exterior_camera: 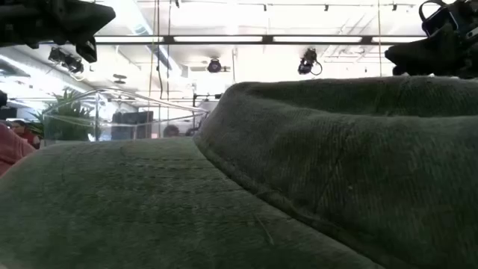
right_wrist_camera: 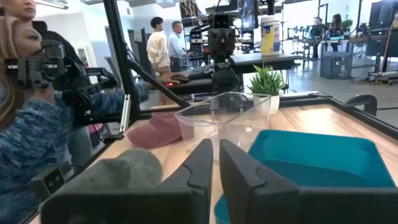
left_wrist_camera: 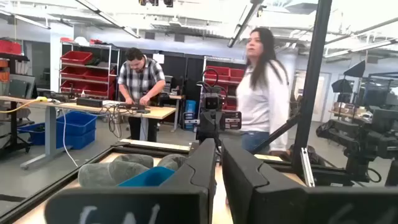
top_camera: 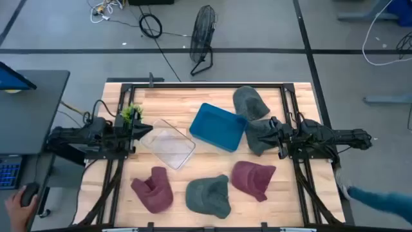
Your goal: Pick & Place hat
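Note:
Several brimmed cloth hats lie flat on the wooden table: two grey ones [top_camera: 250, 102] [top_camera: 256, 138] at the right, a maroon one [top_camera: 253, 179], a grey-green one [top_camera: 209, 196] that fills the low view [exterior_camera: 299, 172], and another maroon one [top_camera: 153, 189]. A blue bin [top_camera: 217, 127] and a clear bin [top_camera: 167, 144] sit mid-table. My left gripper [top_camera: 149, 131] [left_wrist_camera: 217, 146] hovers shut at the clear bin's left. My right gripper [top_camera: 261, 134] [right_wrist_camera: 216, 146] hovers shut over the nearer grey hat, raised clear of it.
A small green plant [top_camera: 132, 113] stands at the table's left far side. A black frame [top_camera: 206, 84] runs around the table. People stand in the room beyond. A person's hand [top_camera: 16, 206] is at the near left, off the table.

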